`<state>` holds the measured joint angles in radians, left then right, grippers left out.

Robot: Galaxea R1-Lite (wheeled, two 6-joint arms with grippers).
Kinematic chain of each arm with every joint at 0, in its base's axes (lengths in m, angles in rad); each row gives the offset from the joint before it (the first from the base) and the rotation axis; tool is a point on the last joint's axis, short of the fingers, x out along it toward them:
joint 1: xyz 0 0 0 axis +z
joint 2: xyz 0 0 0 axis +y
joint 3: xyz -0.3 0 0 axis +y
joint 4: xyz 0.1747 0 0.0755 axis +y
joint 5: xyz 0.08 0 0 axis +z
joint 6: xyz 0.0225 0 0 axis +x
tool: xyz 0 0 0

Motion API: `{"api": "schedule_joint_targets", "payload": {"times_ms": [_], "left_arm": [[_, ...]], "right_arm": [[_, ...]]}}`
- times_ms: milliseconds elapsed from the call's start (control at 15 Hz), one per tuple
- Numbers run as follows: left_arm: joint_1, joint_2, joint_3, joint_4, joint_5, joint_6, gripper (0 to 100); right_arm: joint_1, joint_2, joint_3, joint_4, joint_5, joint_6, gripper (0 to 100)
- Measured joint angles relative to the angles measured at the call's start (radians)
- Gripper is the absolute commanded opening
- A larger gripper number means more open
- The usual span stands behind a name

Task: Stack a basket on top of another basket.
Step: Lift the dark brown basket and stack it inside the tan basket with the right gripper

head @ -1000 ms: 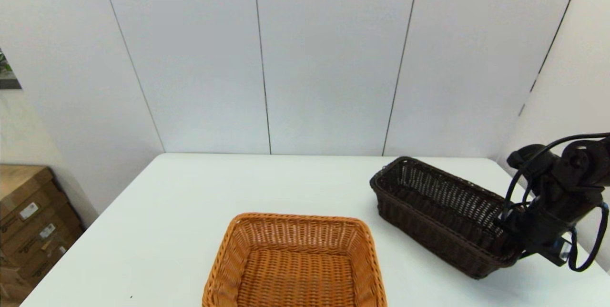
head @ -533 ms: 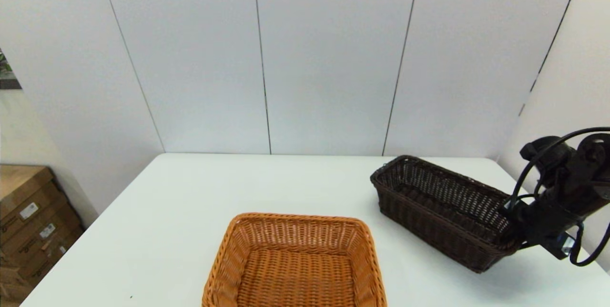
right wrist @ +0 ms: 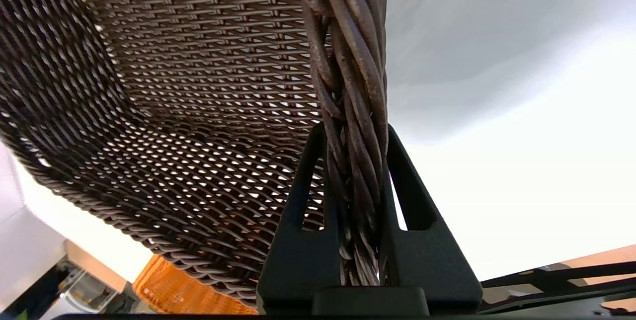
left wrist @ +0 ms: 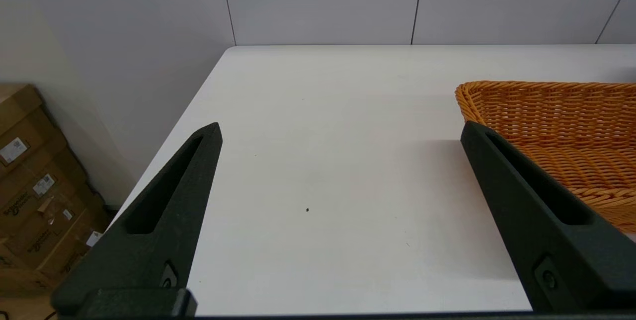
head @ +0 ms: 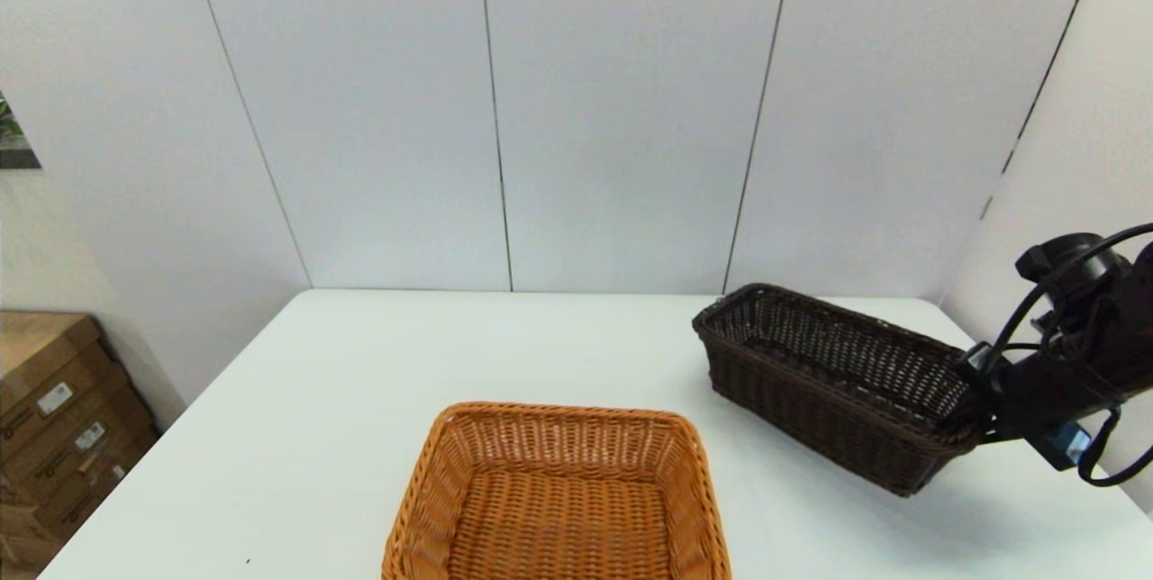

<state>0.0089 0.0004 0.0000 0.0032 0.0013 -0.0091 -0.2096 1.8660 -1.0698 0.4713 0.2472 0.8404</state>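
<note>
Dark brown wicker basket at table's right side, near end raised, braided rim pinched tight by right gripper. Orange-tan basket front centre, near edge cut off. Left gripper spread wide, holding nothing, well above table, left of orange basket.

Dark basket: woven wicker, near-black brown, open weave with light passing through the walls; braided rim of thick twisted strands, slight sheen. Orange-tan basket at 6 o'clock: tight wicker weave, glossy strands, braided rim. Worktop: smooth white, matt. Left pincer fingers: black matt plastic, fine grainy texture. Right pincer: same black matt finish. Boxes at 9 o'clock: brown cardboard, paper labels.
</note>
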Motion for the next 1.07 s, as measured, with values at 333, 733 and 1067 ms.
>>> {"api": "schedule_joint_targets", "payload": {"times_ms": [333, 733, 1067], "left_arm": [[0.000, 0.000, 0.000, 0.000, 0.000, 0.000, 100], [0.000, 0.000, 0.000, 0.000, 0.000, 0.000, 100], [0.001, 0.000, 0.000, 0.000, 0.000, 0.000, 100]], "right_arm": [[-0.021, -0.039, 0.000, 0.000, 0.061, 0.004, 0], [-0.015, -0.156, 0.002, 0.030, 0.110, -0.024, 0], [0.086, -0.269, -0.003, 0.109, 0.132, -0.091, 0]]}}
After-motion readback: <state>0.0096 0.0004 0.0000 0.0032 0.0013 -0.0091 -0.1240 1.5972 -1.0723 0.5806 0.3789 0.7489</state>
